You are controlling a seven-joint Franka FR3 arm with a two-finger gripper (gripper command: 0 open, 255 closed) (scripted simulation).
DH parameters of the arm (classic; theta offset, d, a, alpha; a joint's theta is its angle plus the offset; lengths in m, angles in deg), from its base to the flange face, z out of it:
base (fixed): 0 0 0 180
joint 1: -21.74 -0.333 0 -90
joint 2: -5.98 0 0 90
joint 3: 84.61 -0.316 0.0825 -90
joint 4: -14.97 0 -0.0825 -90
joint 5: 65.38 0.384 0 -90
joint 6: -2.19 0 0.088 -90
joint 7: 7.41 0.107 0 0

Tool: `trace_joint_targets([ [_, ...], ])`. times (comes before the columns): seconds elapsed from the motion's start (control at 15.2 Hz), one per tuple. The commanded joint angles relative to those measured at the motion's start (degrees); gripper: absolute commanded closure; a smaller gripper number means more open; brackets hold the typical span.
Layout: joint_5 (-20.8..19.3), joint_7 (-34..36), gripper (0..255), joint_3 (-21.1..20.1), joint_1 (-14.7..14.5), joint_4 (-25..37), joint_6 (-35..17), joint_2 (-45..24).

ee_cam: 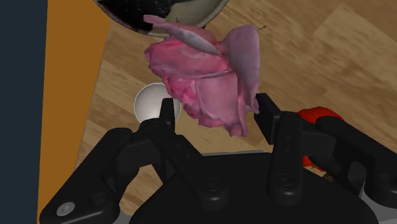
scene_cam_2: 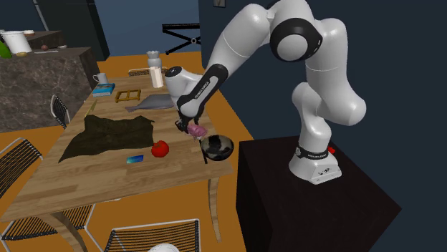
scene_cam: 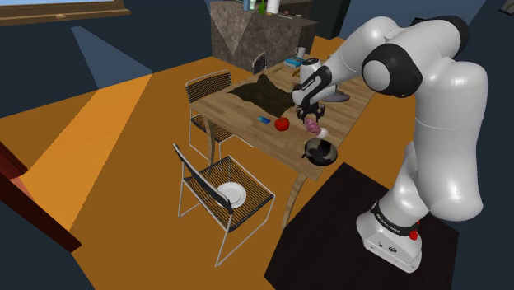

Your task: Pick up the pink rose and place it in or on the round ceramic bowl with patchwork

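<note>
A: status on the rose?
B: gripper point(ee_cam: 216, 108) has the pink rose point(ee_cam: 203, 83) clamped. 2 fingers point(ee_cam: 168, 111) press on either side of the bloom's lower part and the petals stick out past the tips. Looks clear of the table point(scene_cam_2: 107, 179) in the shoulder view, can't confirm the gap
A: bowl?
B: round bowl point(scene_cam_2: 217, 147), dark and pale patches, sits at the table edge nearest the stand. Rose is just beside it on the side away from the stand, not over it yet. In the wrist view the bowl's rim is just beyond the petals
A: so which step?
B: pick is done by my read, we're in the carry. Next move: short shift toward the bowl until the bloom is over the middle, drop a little, then release
A: hazards?
B: small white round thing point(ee_cam: 153, 102) on the table under the hand, red fruit-like object point(scene_cam_2: 160, 149) off to the side. Both look apart from the path. Main risk is petals catching the rim, or the rose tipping out over the table edge. Release low
</note>
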Motion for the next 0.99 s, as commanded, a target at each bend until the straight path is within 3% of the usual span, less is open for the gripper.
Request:
trace_joint_targets([
  [0.0,-1.1,0.3,255,1.3,-1.1,0.1,1.3,1.3],
  [0.73,-6.6,2.3,255,7.2,-6.3,1.7,8.1,7.7],
  [0.92,-16.9,9.7,255,15.9,-16.6,-5.5,8.3,17.4],
])
